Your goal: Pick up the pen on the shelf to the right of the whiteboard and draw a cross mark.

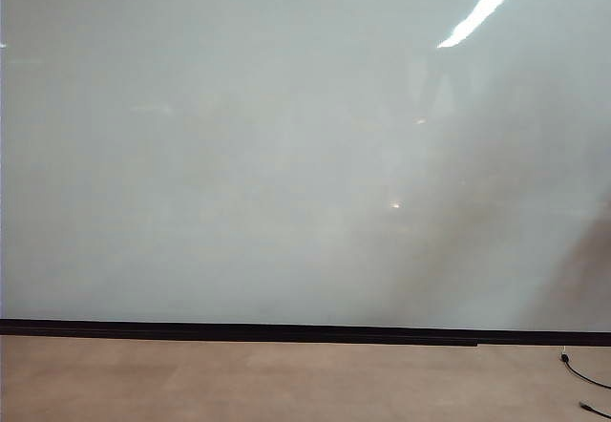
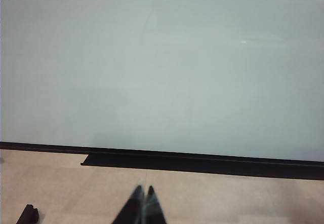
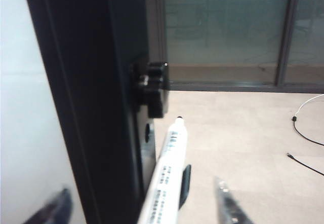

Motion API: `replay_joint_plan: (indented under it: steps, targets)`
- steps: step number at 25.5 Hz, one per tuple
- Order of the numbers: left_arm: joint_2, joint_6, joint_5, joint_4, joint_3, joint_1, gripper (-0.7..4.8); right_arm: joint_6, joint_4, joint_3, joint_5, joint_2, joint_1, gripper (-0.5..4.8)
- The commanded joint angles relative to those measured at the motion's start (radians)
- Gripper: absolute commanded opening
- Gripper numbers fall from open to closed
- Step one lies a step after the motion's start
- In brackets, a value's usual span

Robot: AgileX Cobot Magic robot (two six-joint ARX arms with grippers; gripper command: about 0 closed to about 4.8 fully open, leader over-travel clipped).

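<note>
Your right gripper [image 3: 142, 209] stands with jaws parted, the pen [image 3: 167, 176] between its fingers, tip pointing away along the black frame edge [image 3: 96, 107] just beside it; contact cannot be confirmed. Your left gripper [image 2: 143, 206] points level at the whiteboard [image 2: 162, 67], tips together, holding nothing. No cross mark shows.

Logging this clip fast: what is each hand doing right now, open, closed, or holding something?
Left hand: closed, empty, pointing at the whiteboard.
Right hand: open around the pen at the board's edge, not yet gripping it.
</note>
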Motion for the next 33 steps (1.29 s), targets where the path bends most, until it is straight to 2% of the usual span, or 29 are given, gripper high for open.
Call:
replay_joint_plan:
  steps: [1, 5, 10, 33]
  targets:
    - [0.0, 0.005, 0.004, 0.005, 0.003, 0.0, -0.04, 0.011, 0.014, 0.004, -0.019, -0.004, -0.002, 3.31]
    - [0.0, 0.004, 0.004, 0.005, 0.003, 0.0, -0.05, 0.011, 0.014, 0.003, -0.032, -0.004, -0.003, 3.21]
    - [0.0, 0.004, 0.004, 0.005, 0.003, 0.0, -0.05, 0.011, 0.014, -0.003, -0.032, -0.005, -0.003, 2.69]
    - [0.0, 0.005, 0.004, 0.005, 0.003, 0.0, -0.04, -0.023, 0.017, -0.045, 0.054, -0.038, 0.01, 2.6]
